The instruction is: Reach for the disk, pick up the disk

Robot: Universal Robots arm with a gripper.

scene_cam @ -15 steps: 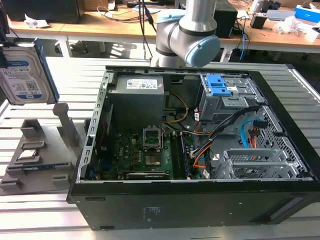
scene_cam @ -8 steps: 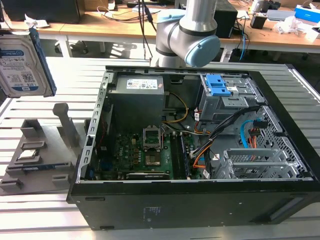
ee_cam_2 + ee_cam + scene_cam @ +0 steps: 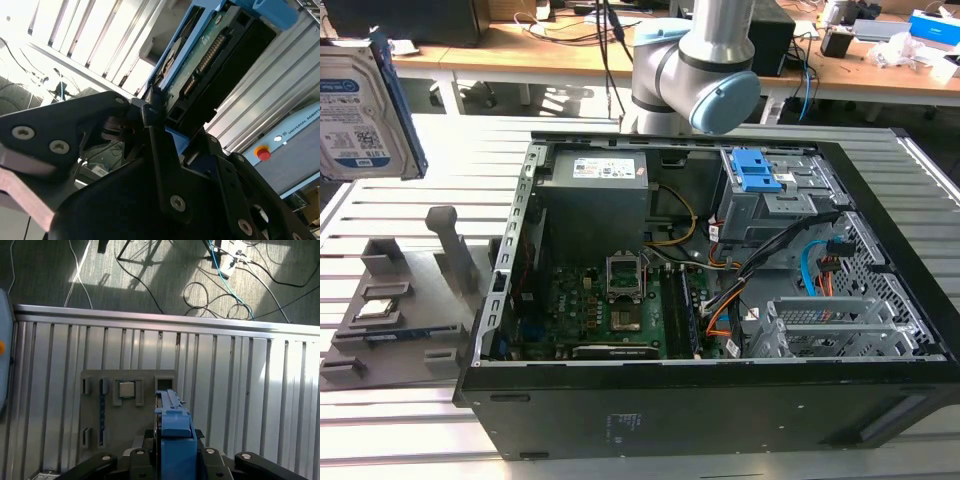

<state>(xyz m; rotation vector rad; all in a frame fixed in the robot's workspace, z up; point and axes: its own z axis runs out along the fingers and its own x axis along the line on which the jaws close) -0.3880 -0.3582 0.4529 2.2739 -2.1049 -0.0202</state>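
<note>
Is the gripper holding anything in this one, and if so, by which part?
Yes. The gripper is shut on the disk, clamping one end across its thickness, with the blue frame between its fingers.

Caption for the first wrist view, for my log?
Gripper holds the disk edge-on over the grey fixture plate.

Sunlight glares off the slatted table (image 3: 410,440); inside the computer case (image 3: 670,410) it is dim.
</note>
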